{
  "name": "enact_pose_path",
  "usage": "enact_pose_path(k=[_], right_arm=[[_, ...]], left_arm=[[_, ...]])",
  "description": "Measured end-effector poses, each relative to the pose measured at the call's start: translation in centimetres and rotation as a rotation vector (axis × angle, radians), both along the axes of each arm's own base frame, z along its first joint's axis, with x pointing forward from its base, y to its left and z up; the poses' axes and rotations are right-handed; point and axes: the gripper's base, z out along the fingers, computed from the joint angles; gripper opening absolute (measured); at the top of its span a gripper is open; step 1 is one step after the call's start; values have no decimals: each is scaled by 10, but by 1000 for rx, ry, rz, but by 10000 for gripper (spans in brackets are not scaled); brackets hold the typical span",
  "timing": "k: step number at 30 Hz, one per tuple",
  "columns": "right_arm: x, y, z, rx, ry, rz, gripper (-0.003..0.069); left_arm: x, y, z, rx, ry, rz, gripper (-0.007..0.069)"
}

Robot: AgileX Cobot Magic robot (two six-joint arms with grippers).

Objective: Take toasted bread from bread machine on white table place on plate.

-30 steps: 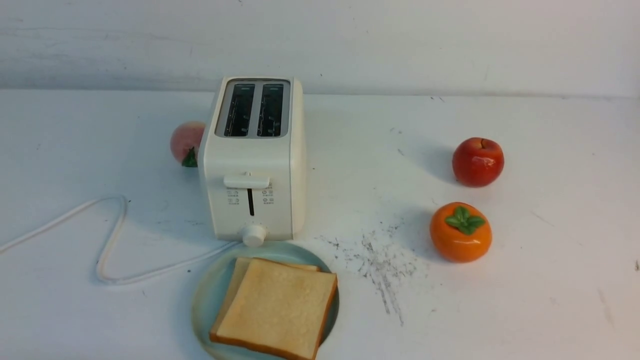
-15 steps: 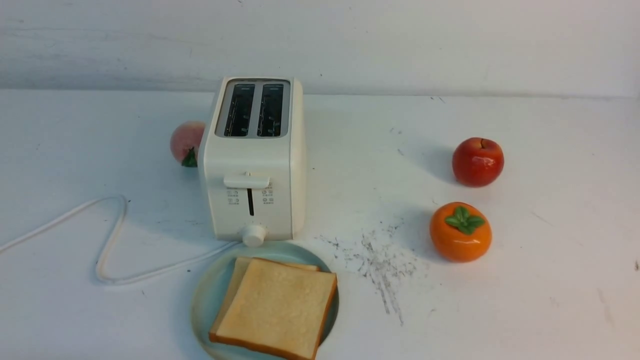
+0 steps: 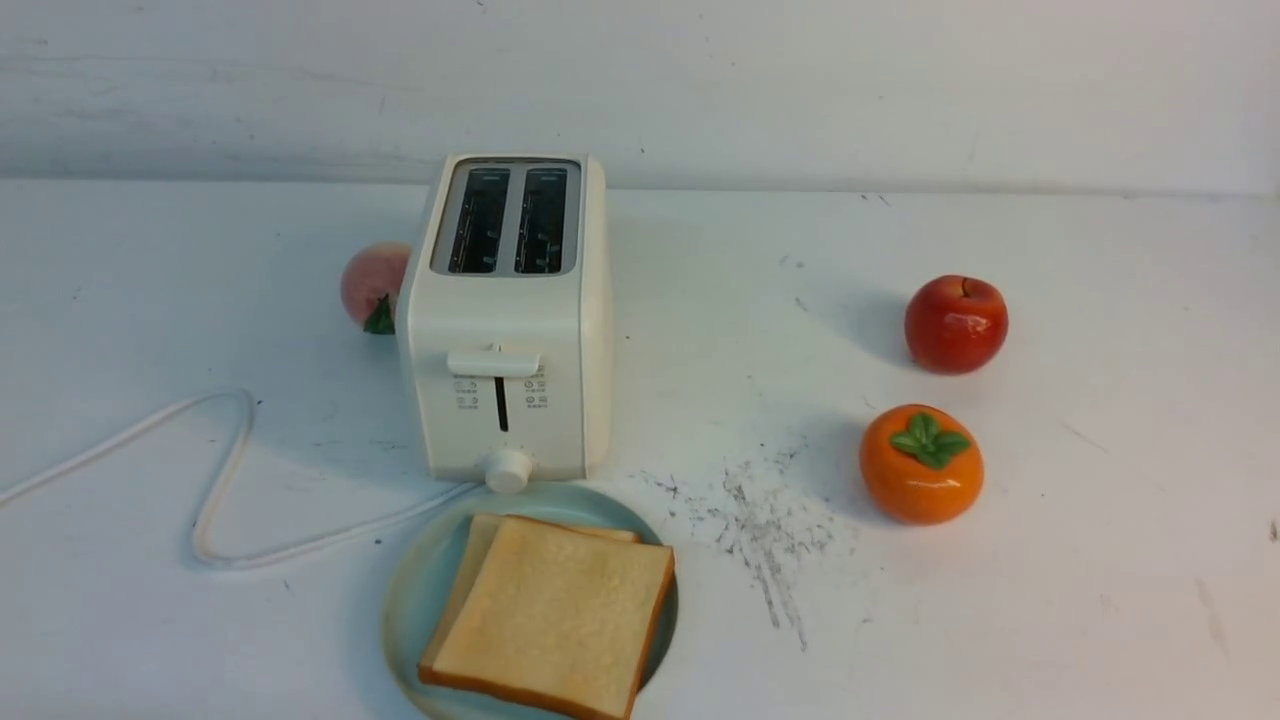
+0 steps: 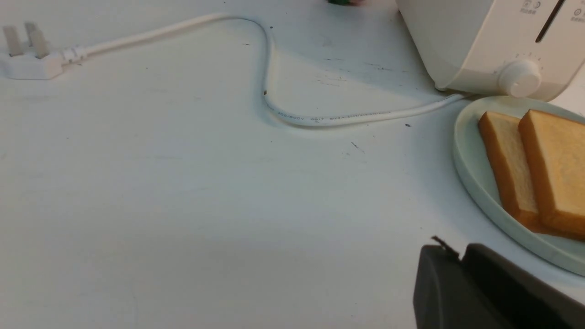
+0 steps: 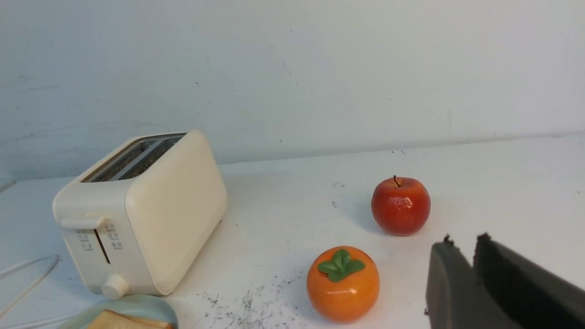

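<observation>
Two slices of toasted bread lie overlapped on the pale blue-green plate (image 3: 408,600): the upper slice (image 3: 555,615) covers most of the lower slice (image 3: 482,540). The cream bread machine (image 3: 505,330) stands just behind the plate on the white table (image 3: 1050,600), both slots empty. Neither arm shows in the front view. In the left wrist view my left gripper (image 4: 461,253) hovers beside the plate (image 4: 470,169), fingers pressed together, holding nothing. In the right wrist view my right gripper (image 5: 464,242) is near the fruit, fingers nearly touching with a thin slit at the tips, holding nothing.
A red apple (image 3: 955,323) and an orange persimmon (image 3: 921,463) sit to the right. A peach (image 3: 372,285) is tucked behind the toaster's left side. The white cord (image 3: 225,480) loops across the left, ending in a plug (image 4: 29,61). Grey scratch marks (image 3: 765,530) lie beside the plate.
</observation>
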Motion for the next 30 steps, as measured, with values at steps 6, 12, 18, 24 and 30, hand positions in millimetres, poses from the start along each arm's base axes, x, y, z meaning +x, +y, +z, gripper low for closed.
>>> enact_pose_path(k=[6,12,18,24,30], right_arm=[[-2,6,6,6,-66,72,87],[-9,21,12,-94,-182,245,94],[-12,24,14,-86,-209,284,101],[-13,23,7,-83,-206,273,106],[2,21,-36,-94,-70,58,107]], left_arm=[[0,0,0,0,0,0,56],[0,0,0,0,0,0,63],[0,0,0,0,1,0,71],[0,0,0,0,1,0,74],[0,0,0,0,1,0,74]])
